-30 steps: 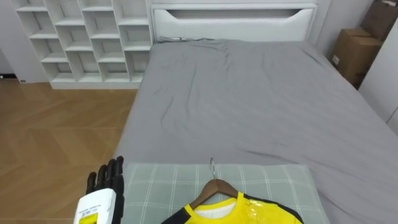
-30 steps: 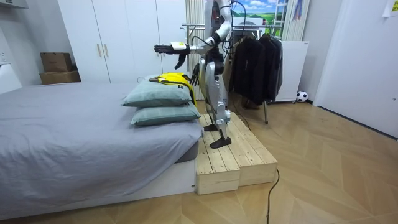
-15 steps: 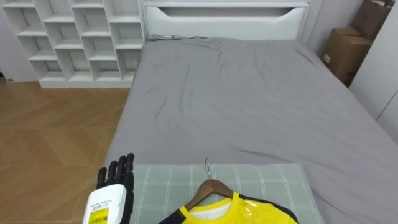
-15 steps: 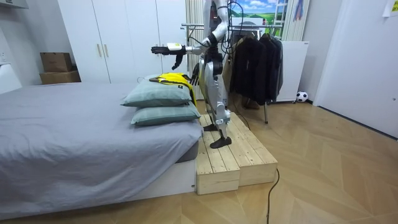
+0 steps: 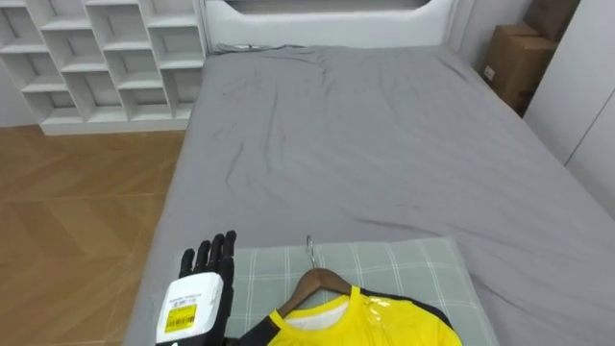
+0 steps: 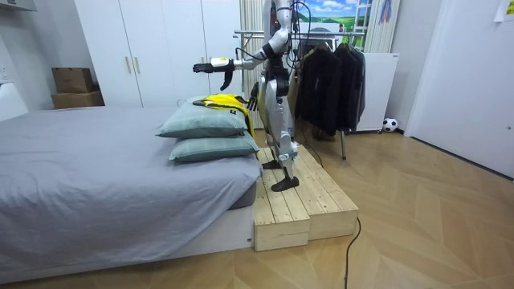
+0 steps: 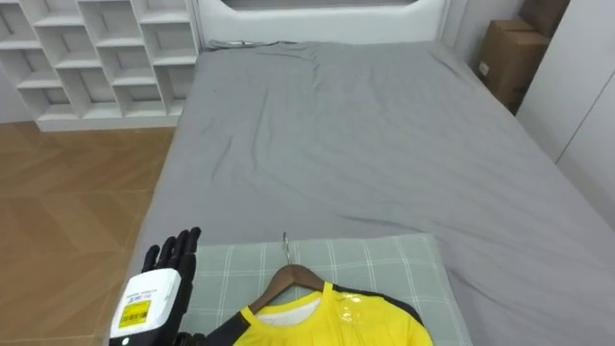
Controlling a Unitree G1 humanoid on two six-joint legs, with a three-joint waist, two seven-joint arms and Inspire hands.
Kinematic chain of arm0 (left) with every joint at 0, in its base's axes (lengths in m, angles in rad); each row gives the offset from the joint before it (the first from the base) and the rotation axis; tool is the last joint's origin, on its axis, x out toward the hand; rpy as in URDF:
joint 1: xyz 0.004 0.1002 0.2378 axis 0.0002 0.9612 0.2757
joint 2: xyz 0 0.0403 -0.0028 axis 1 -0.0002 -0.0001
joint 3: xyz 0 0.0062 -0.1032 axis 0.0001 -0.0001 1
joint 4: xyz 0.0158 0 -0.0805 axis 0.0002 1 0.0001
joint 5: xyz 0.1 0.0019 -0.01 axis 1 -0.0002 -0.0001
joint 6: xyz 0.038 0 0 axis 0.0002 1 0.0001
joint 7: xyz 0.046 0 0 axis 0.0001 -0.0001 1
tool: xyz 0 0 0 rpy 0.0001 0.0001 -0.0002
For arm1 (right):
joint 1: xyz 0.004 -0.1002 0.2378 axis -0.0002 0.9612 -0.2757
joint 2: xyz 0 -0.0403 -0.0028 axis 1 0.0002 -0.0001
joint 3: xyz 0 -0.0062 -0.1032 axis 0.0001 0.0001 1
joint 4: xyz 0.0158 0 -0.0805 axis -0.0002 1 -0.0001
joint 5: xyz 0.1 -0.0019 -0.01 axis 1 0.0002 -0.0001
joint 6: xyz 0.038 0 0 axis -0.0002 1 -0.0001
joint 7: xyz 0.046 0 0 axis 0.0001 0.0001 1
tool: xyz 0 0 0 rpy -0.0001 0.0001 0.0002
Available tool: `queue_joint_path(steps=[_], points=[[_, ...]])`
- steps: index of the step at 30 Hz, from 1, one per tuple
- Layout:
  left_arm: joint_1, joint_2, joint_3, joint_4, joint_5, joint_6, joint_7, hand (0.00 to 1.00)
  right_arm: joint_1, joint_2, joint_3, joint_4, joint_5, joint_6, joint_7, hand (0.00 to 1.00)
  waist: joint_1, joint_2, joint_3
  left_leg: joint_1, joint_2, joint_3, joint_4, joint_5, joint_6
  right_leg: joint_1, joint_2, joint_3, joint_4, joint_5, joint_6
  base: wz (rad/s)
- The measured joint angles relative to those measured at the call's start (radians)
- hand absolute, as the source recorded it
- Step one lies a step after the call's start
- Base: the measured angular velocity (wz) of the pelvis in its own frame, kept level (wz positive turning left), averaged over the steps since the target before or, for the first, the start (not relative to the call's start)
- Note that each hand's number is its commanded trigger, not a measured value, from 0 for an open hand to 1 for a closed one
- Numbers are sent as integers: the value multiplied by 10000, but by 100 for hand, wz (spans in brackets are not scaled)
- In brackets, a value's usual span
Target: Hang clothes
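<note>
A yellow shirt (image 5: 360,322) with dark sleeves sits on a wooden hanger (image 5: 322,281), and the hanger's metal hook (image 5: 309,248) points towards the bed. Both lie on a green checked pillow (image 5: 404,269), the upper of two stacked pillows (image 6: 205,120) in the room view. My left hand (image 5: 202,288) is held out over the pillow's left edge, a hand's width left of the hanger. It is open with straight fingers and touches nothing. The room view shows this hand (image 6: 210,64) raised above the shirt (image 6: 225,102). My right hand (image 6: 253,98) hangs low by my hip.
I stand on a wooden platform (image 6: 293,205) at the bed's end. The grey bed (image 5: 365,135) stretches ahead, with white shelves (image 5: 96,48) at far left and a cardboard box (image 5: 509,58) at far right. A rack of dark clothes (image 6: 329,76) stands behind me.
My left hand has reached further forward over the pillow and come closer to the hanger. The head camera has shifted, so the whole scene slid left and up.
</note>
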Motion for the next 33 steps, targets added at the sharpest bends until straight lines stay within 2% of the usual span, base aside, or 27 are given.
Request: queue_joint_path(steps=[3, 9, 19, 24, 33], points=[[-38, -81, -86, 22, -26, 5, -66, 0, -58, 38, 20, 4, 59, 11, -12, 0, -120, -3, 1, -125, -1, 0, 3, 2, 3, -118, -1, 3, 3, 1, -1, 0], [-627, -313, -540, 767, -34, 11, -206, 0, -227, 89, 318, 39, 350, 91, -26, 0, -150, -63, 14, -345, 1, 4, 27, 8, 7, -346, -1, 10, 13, 6, -9, 0], [-644, -702, -1020, 843, -326, -43, -508, 0, -335, 90, 828, 43, 466, 84, -86, 0, -93, -97, 8, -378, 0, 2, 6, 20, 24, -449, -2, 32, 4, 6, -7, 0], [-653, -713, -1020, 1598, -997, -165, -507, 0, -340, 90, 828, 46, 416, 83, -95, 0, -99, -98, 9, -321, -1, -14, -42, 20, 24, -438, 0, 25, 4, 6, -7, 0], [-617, -685, -889, 3000, -1201, -193, -531, 0, -284, 89, 865, 6, 400, 91, -99, 0, -46, -84, 21, -285, -4, 11, -68, 20, 24, -418, 3, 24, -5, 6, -6, 0]])
